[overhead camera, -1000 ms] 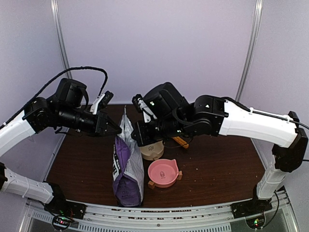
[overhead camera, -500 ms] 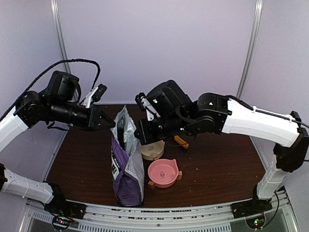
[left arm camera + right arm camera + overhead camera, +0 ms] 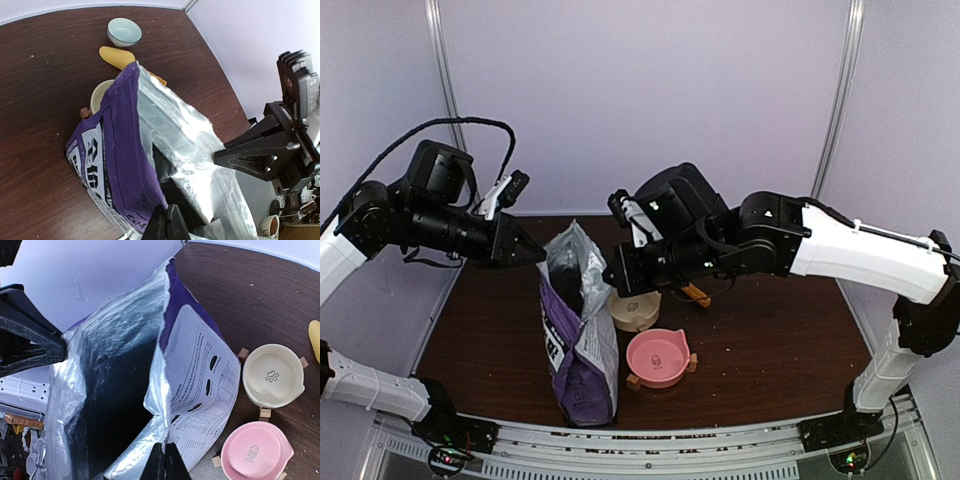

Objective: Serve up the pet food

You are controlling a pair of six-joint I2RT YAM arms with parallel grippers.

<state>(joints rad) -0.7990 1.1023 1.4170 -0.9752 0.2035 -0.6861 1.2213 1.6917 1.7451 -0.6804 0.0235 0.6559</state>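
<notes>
The left fingers (image 3: 172, 225) and right fingers (image 3: 172, 467) pinch opposite rims of the purple-and-white foil-lined bag (image 3: 582, 345) standing on the brown tabletop (image 3: 770, 340), holding its mouth spread for access. The kibble is hidden, presumably inside.

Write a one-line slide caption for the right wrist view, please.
The right gripper and left gripper hold the purple bag open; cream bowl and pink bowl stand alongside.

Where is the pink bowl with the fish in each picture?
Top external: pink bowl near the middle, right of the purple bag.
Left wrist: not in it; the bag fills the view.
Right wrist: pink bowl at bottom right.
Shared landmark: the purple bag, in all three.
</notes>
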